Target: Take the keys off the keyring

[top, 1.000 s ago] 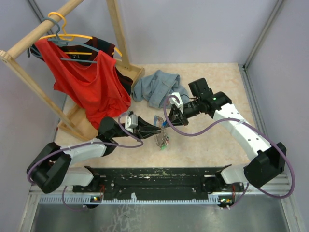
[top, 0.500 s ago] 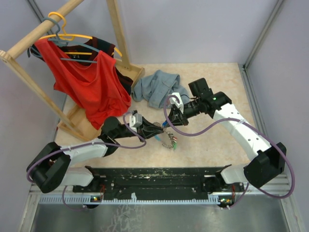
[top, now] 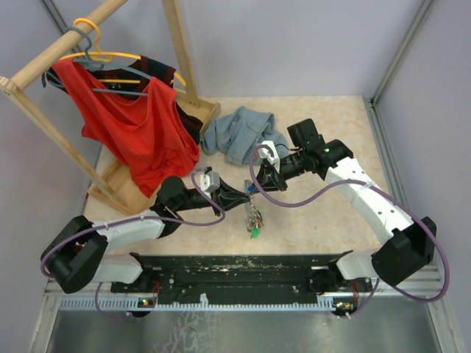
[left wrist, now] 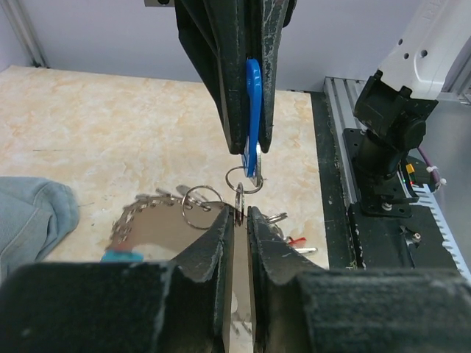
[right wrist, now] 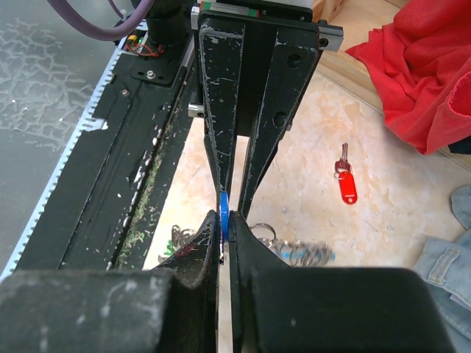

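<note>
Our left pincer [left wrist: 240, 220] has edged rightward, nearly together around the silvery split ring [left wrist: 239, 204], hold unclear; right pincer [right wrist: 224, 220] clamps the blue plastic-headed key [left wrist: 253, 103]. Pulling, we may lose the ring.

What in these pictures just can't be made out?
Top view: the keys are bunched together and too small to count.
Left wrist view: the left tool hides much of the keyring behind its fingers; whether they pinch the small ring is unclear.
Right wrist view: the right tool covers nearly all of the blue key with its fingers.
</note>
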Available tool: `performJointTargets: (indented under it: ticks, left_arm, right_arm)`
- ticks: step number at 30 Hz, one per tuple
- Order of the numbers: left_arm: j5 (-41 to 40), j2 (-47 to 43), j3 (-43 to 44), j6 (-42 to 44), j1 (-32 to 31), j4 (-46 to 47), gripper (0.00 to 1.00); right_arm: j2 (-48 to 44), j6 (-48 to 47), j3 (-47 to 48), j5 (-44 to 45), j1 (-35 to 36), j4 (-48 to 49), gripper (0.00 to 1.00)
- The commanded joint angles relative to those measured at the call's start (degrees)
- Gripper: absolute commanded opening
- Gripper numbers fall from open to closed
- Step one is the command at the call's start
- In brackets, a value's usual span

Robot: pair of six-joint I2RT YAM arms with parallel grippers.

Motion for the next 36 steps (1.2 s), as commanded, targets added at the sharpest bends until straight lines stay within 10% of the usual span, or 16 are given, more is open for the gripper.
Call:
performJointTargets:
  ticks: [1,19,36]
  left_arm:
    - [-1.07,-0.6,0.95,0.45,-0.45,-1.02,0.17]
    - [-1.06,-3.4,1.49,1.98,-0.8,-3.28,0.0]
    - [-8.48,-6.15,14.44,9.39,-3.49,-34.62,0.0]
  right_arm:
    - [-1.74,-0.84,1.5,-3.79,-0.3,1.5,0.0]
    - [-1.87,-0.96,1.08,-2.82,-1.34,1.8,0.0]
    - [-0.97,2.25,-0.4,-5.61,-1.44,4.97,0.0]
